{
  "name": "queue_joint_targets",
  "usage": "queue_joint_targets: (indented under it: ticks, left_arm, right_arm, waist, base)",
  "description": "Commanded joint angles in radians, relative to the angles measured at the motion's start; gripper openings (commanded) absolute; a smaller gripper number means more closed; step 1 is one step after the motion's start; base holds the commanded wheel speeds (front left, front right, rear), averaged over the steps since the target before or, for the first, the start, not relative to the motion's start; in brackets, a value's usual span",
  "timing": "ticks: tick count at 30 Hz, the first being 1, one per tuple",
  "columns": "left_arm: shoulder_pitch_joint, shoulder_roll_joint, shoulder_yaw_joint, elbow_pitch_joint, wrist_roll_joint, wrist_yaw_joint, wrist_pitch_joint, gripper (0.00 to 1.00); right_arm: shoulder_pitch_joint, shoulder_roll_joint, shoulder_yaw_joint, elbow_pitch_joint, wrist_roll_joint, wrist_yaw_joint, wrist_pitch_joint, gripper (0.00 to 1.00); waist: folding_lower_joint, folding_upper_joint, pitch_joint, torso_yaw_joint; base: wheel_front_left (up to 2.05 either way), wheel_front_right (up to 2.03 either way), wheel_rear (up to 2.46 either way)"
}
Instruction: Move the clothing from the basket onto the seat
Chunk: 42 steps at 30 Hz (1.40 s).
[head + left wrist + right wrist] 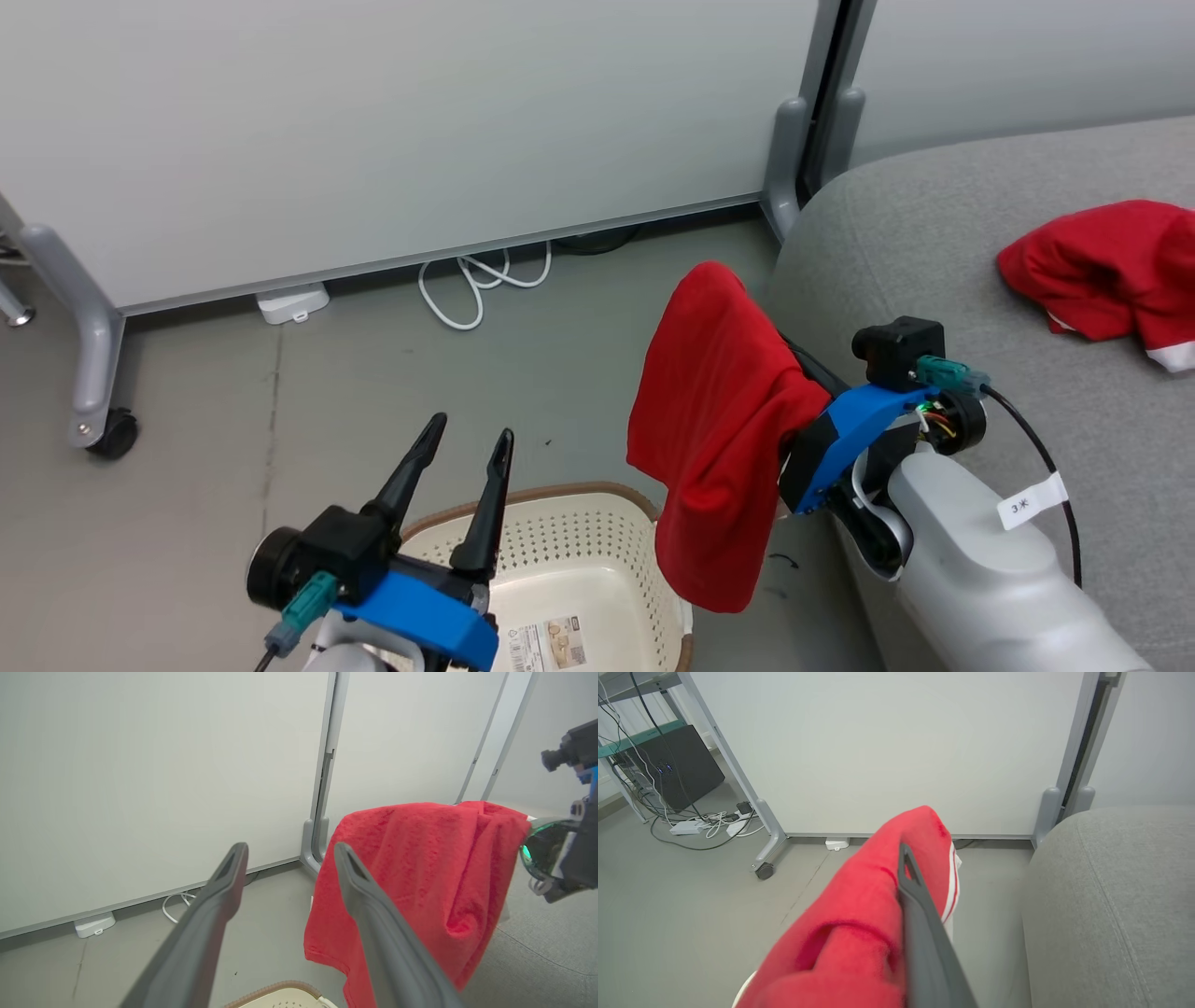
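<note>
Lower left in head view: left gripper [471,427], jaws spread wide with nothing between them, fingers pointing up and away, hovering above the cream basket [579,546] on the floor. Middle: red garment [719,420] draped over the right gripper [905,868], hanging clear of the floor between basket and seat [934,243]; jaws pressed together on the cloth, pale forearm angled up-left from lower right. Right: second red garment [1111,271] crumpled on the grey seat. Left wrist view catches the basket's brown rim; right wrist view adds one dark finger against the fabric and cables [705,823] far left.
</note>
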Motion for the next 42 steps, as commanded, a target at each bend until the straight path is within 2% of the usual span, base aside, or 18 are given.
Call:
queue_joint_targets:
  ticks: [1,10,15,21,31,42]
  left_arm:
    - [0.015,-0.007,0.012,-0.006,0.009,-0.004,-0.005,1.0]
    - [0.127,-0.059,0.168,-0.011,0.099,-0.044,-0.005,1.0]
    - [0.13,-0.079,0.213,-0.012,0.135,-0.066,-0.005,1.0]
    - [0.111,-0.094,0.224,-0.012,0.172,-0.079,-0.005,1.0]
    - [0.089,-0.08,0.23,-0.005,0.189,-0.086,-0.005,1.0]
    - [0.077,-0.059,0.215,-0.01,0.18,-0.087,-0.005,1.0]
  right_arm:
    - [-0.002,-0.006,-0.002,-0.006,0.006,0.0,-0.003,0.0]
    - [0.003,-0.007,-0.012,-0.029,0.003,0.0,-0.006,0.0]
    - [0.009,-0.008,-0.021,-0.044,0.001,0.0,-0.008,0.0]
    - [0.018,-0.011,-0.04,-0.066,-0.002,0.0,-0.01,0.0]
    - [0.05,-0.013,-0.092,-0.104,-0.032,0.0,-0.014,0.0]
    - [0.086,0.009,-0.126,-0.132,-0.054,0.0,-0.016,0.0]
  waist:
    - [0.0,0.0,0.0,-0.011]
    - [0.0,0.0,0.019,-0.106]
    - [0.0,0.0,0.037,-0.176]
    - [0.0,0.0,0.063,-0.263]
    - [0.0,0.0,0.096,-0.383]
    - [0.0,0.0,0.113,-0.449]
  base:
    - [0.0,0.0,0.0]
    - [0.0,0.0,0.0]
    - [0.0,0.0,0.0]
    - [0.0,0.0,0.0]
    - [0.0,0.0,0.0]
    - [0.0,0.0,0.0]
